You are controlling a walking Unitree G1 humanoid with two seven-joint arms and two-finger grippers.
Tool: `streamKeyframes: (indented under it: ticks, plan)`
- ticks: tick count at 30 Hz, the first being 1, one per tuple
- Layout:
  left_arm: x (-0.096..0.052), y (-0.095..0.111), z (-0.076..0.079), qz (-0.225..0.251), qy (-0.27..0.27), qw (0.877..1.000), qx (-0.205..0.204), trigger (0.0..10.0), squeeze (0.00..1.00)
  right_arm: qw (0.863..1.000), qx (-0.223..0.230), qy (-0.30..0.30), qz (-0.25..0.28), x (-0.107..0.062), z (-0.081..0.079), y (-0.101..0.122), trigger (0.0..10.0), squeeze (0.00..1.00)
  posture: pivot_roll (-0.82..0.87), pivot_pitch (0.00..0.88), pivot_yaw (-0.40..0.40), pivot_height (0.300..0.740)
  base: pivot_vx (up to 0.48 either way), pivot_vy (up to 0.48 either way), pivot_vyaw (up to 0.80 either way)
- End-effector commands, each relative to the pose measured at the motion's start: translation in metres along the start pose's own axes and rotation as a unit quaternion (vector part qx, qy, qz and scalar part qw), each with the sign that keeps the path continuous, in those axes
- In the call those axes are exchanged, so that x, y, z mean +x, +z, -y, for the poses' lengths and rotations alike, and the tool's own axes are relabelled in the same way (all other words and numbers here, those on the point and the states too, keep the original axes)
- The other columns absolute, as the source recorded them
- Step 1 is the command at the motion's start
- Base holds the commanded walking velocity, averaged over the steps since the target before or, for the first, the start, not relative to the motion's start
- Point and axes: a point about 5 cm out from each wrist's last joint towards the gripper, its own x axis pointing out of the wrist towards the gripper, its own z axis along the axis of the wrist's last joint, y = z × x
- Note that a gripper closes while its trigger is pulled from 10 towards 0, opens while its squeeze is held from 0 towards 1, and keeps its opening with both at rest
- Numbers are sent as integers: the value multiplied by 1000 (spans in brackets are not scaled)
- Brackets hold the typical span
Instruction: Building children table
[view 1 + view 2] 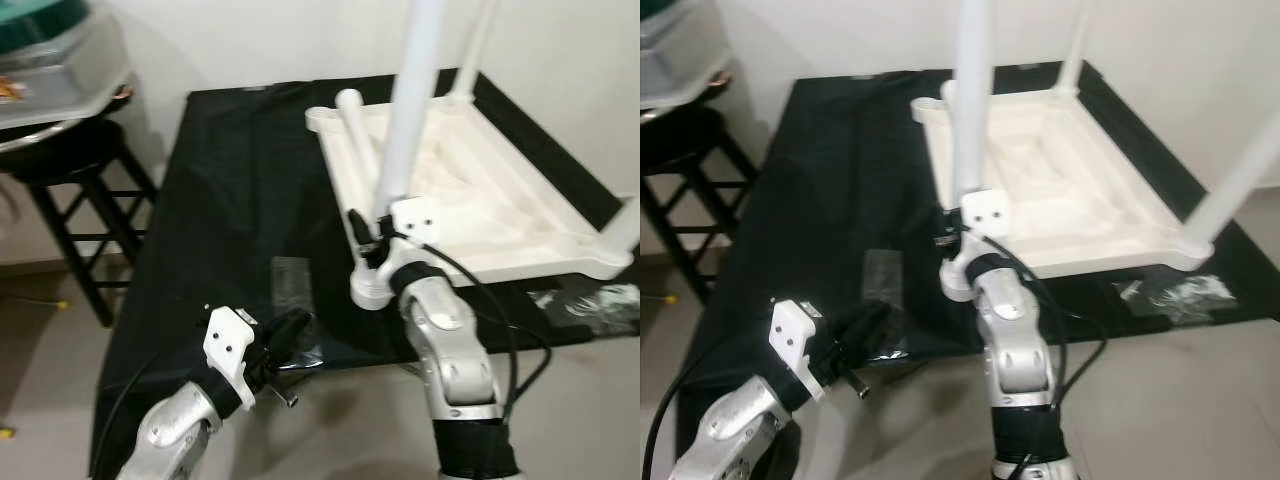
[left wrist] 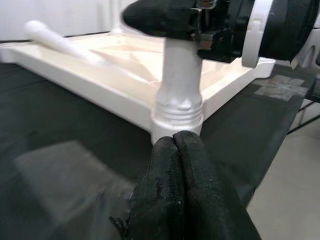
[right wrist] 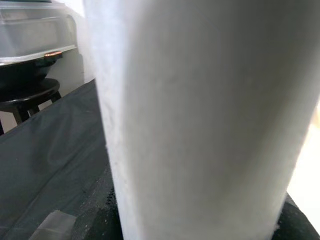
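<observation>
Head view: white tabletop (image 1: 480, 215) lies upside down on black cloth (image 1: 230, 200), legs up at three corners, one loose leg (image 1: 357, 135) lying inside it. Right gripper (image 1: 372, 240) at the near-left corner, fingers clamped round the upright leg (image 1: 408, 110) just above its socket. Left gripper (image 1: 290, 330) sits low over the cloth near the front edge, fingers pressed together, holding nothing. Black stool (image 1: 70, 180) at left.
</observation>
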Motion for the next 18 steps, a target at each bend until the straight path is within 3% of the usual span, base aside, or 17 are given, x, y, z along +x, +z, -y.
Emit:
streamKeyframes:
  ticks: [1,2,3,5,9,12,13,14,15,17,18]
  plan:
    - [-6,-7,-2,-16,13,1000,-3,10000,0,994,19,-29,-104,-7,9,-39,0,0,-39,201,41,740,0,0,0]
    - [-5,-8,-3,-16,15,1000,-3,10000,0,994,15,-28,-106,-6,9,-36,10000,0,-38,200,39,740,0,0,0]
    - [-5,-8,-3,-16,15,1000,-3,10000,0,994,15,-28,-106,-6,9,-36,10000,0,-38,200,39,740,0,0,0]
    - [-5,-8,-2,-16,15,1000,-3,10000,0,996,18,9,-91,-1,8,-23,10000,1000,-35,198,40,740,0,0,0]
    - [-4,-8,-2,-16,13,1000,-4,10000,0,993,28,96,-56,10,5,-7,10000,1000,-33,199,38,740,0,0,0]
    - [-3,-8,-1,-15,13,1000,-3,10000,0,975,28,220,-27,15,1,10,10000,1000,-31,198,33,740,0,0,0]
    - [-3,-8,-1,-14,14,1000,-3,10000,0,964,-1,263,-22,16,-1,13,10000,1000,-29,199,32,740,0,0,0]
    - [-3,-8,-1,-14,14,1000,-3,10000,0,964,-1,263,-22,16,-1,13,10000,1000,-29,199,32,740,0,0,0]
    - [-3,-8,-1,-14,15,1000,-3,10000,0,955,-26,296,-22,16,-3,15,10000,788,-29,199,32,740,0,0,0]
    - [-3,-8,-1,-13,15,1000,-3,10000,0,948,-42,315,-23,16,-4,15,10000,788,-29,199,32,740,0,0,0]
    - [-3,-8,0,-13,15,1000,-3,10000,0,935,-46,350,-30,18,-4,14,10000,0,-22,197,28,740,0,0,0]
